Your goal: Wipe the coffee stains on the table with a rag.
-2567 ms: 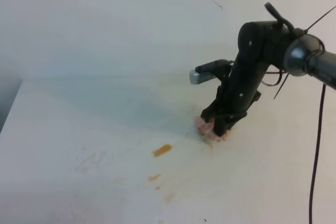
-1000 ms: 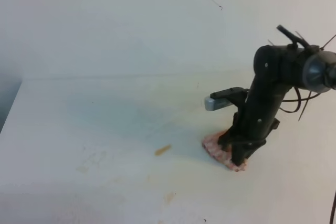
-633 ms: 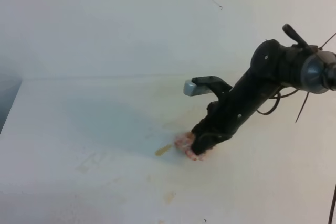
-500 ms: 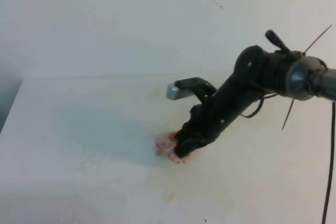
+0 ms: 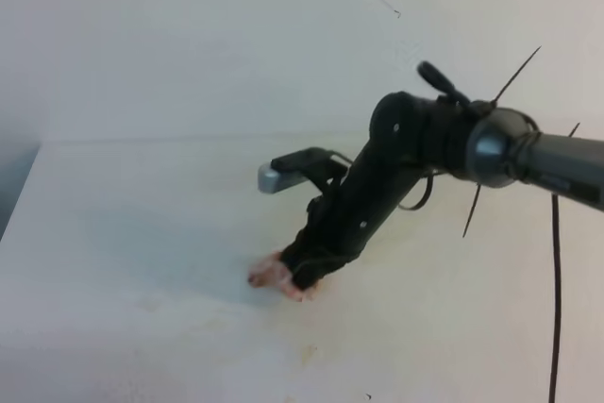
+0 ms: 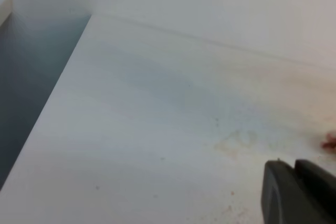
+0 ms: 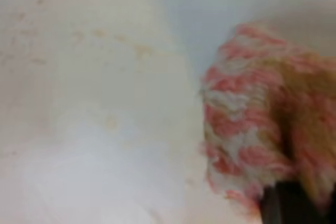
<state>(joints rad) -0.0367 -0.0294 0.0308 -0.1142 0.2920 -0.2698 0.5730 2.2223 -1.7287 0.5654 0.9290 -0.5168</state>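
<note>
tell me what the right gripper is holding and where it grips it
The right gripper is shut on the rag, pinching the wadded cloth at its right-hand end and pressing it on the table; the rest bunches out to the left.

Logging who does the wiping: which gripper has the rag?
The right gripper, shut on the pink-and-white rag against the table; the left gripper shows only at its own camera's edge, with no cloth in it.

Black jointed arm (image 5: 377,176); silver-grey wrist camera (image 5: 272,177); thin black cable (image 5: 554,299)

One rag (image 5: 274,276), one table (image 5: 123,233), two tools (image 5: 304,276).
</note>
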